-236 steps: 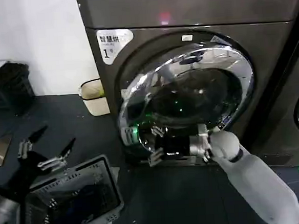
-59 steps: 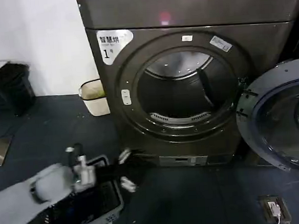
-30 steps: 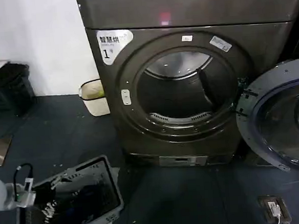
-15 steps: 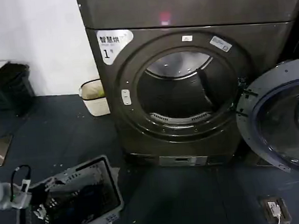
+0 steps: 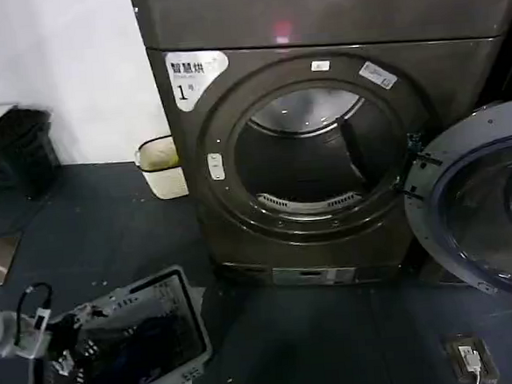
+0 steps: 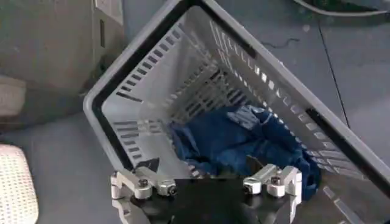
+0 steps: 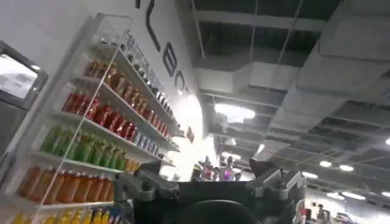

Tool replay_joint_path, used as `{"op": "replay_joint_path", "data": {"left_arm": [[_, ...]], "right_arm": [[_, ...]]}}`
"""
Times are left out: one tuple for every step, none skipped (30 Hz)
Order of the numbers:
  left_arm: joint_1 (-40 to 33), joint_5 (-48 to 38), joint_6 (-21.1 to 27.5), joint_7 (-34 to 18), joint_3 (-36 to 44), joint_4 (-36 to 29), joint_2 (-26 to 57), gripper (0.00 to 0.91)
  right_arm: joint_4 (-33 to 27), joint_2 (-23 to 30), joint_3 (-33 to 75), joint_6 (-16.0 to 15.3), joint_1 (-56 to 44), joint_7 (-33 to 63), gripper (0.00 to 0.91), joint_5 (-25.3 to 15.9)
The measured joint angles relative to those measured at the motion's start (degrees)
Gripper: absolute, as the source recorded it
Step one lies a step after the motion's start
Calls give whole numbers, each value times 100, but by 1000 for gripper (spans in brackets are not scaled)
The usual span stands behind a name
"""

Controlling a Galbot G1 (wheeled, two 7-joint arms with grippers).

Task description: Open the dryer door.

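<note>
The dryer [image 5: 191, 144], dark bronze-grey with a white "1" sticker [image 5: 193, 73], has its round drum opening [image 5: 311, 157] uncovered. The dryer door [image 5: 463, 142] stands swung wide to the right on its hinge, its grey-blue inner face and dark glass turned toward me. My left gripper [image 5: 75, 332] hangs at the lower left over a grey basket, far from the door. In the left wrist view the left gripper [image 6: 203, 162] is open above blue cloth. My right gripper [image 7: 210, 176] is open and empty, pointing up at a ceiling and shelves.
The grey laundry basket [image 5: 190, 311] holds a blue garment [image 6: 237, 137] on the dark floor left of the dryer. A small pale bin [image 5: 160, 166] stands by the wall. A small box [image 5: 468, 357] lies on the floor under the open door.
The door, nearly shut with the right gripper at it earlier, now stands fully open. My left arm came down to the basket and has barely moved since.
</note>
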Motion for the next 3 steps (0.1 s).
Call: {"op": "replay_joint_path", "data": {"left_arm": [[-3,60,-7,10,-6,1,-3,907],[-6,87,-25,26,-18,11,-5,907],[-9,92,-28,38,-27,31,-6,907]], "right_arm": [[19,2,0,-8,0,-2,907,2],[29,2,0,-12,2,-2,907,3],[29,2,0,-13,3,-3,907,4]]}}
